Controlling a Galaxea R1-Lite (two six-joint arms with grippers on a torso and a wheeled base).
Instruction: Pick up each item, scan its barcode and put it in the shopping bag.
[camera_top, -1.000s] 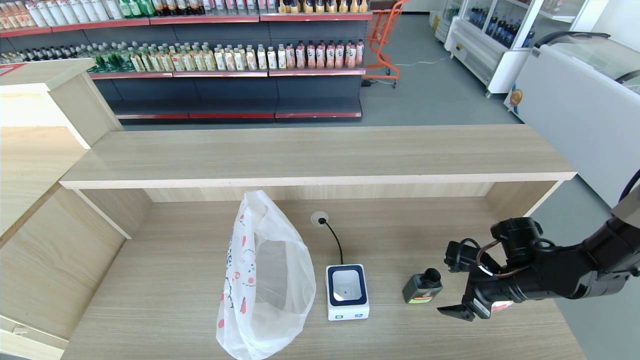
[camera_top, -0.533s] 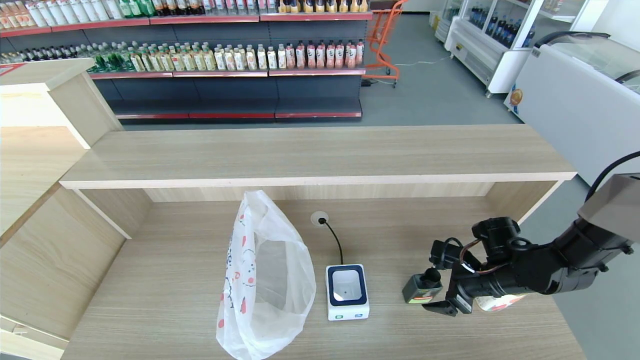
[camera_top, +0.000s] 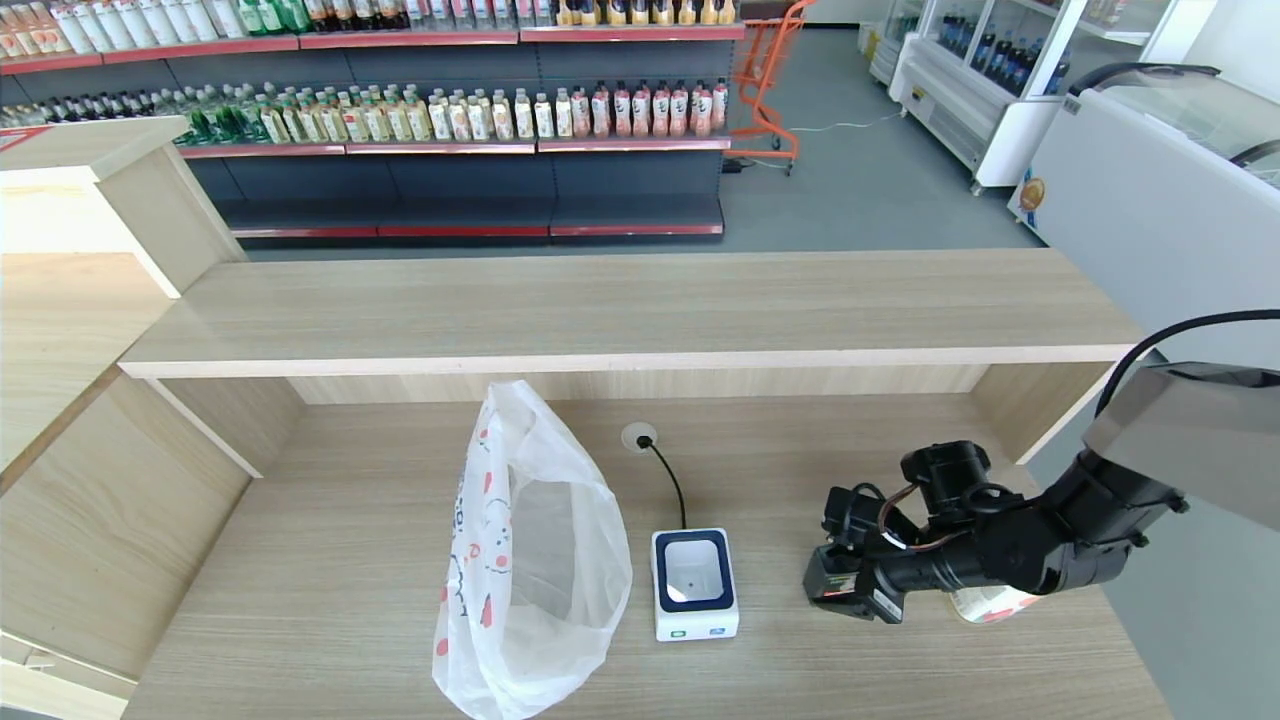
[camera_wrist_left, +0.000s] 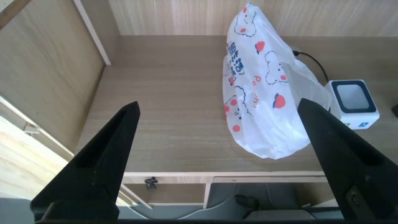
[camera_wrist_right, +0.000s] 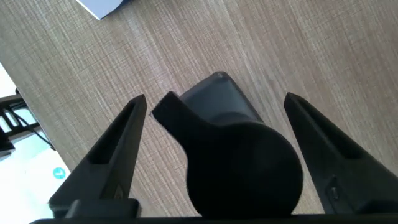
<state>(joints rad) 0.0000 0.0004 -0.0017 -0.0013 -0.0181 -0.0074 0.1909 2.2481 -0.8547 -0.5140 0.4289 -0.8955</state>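
- Two fingers (camera_wrist_right: 109, 168) of the right gripper (camera_wrist_right: 216, 104) stand spread wide, one on either side of the small dark bottle (camera_wrist_right: 239, 168). A gap shows on both sides, so nothing is gripped.
- Between those fingers the bottle points its round black cap towards the wrist, with its grey body beyond.
- On the wooden desk (camera_top: 330, 600), the bottle (camera_top: 822, 585) stands near the scanner (camera_top: 695, 583), on its right. The right gripper partly covers it there.
- Farther from the scanner than the bottle, a round white pack (camera_top: 985, 606) with red print shows under the right arm.
- Just left of the scanner stands the shopping bag (camera_top: 530, 560), upright with its mouth open.
- Beyond the bag from the scanner, the left gripper (camera_wrist_left: 219, 106) hangs above the desk, its fingers wide apart and empty.
- From the scanner's back a black cable (camera_top: 672, 482) runs to a hole in the desk.
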